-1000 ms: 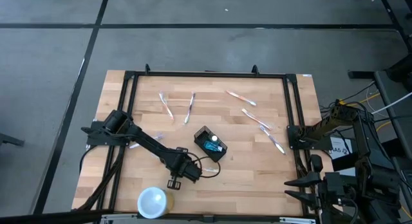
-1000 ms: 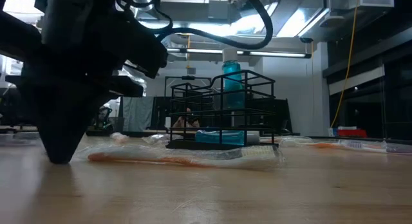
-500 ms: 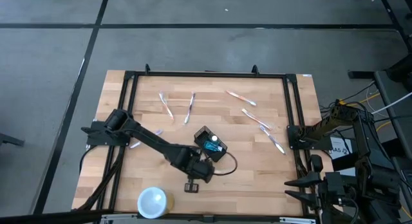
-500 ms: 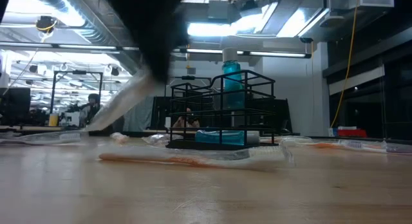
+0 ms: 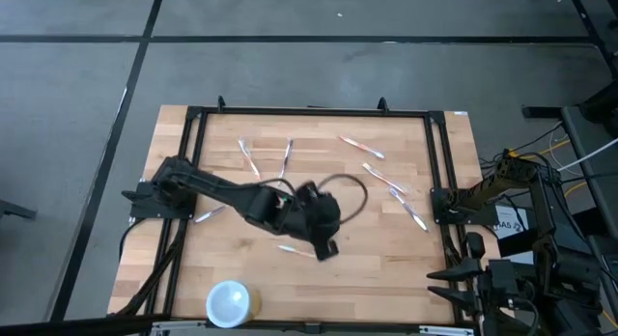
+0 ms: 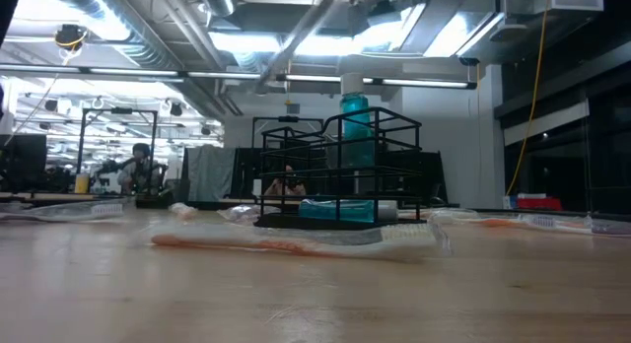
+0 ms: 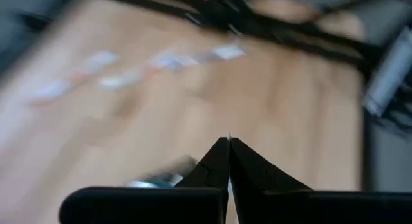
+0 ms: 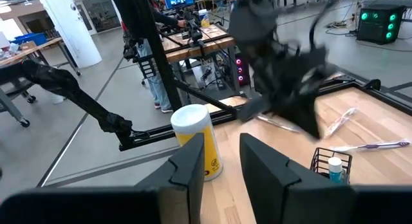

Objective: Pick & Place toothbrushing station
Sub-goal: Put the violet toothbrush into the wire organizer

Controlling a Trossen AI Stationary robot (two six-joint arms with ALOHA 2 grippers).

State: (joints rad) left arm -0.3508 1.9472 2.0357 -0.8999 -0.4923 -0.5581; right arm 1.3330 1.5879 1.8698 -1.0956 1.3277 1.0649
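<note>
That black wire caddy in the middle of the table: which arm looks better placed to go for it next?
The left. Its gripper, fingers shut, hangs right over the caddy mid-table, while the right gripper waits off the table's right edge, well away.

Left claw (image 7: 228,141) closed; right claw (image 8: 219,156) parted.

I can't read any text, label or number here beyond a few characters on the white tag by my right arm's base. The cup (image 8: 196,139) at my right wrist's 12 o'clock shows a yellow band, but no legible lettering.
</note>
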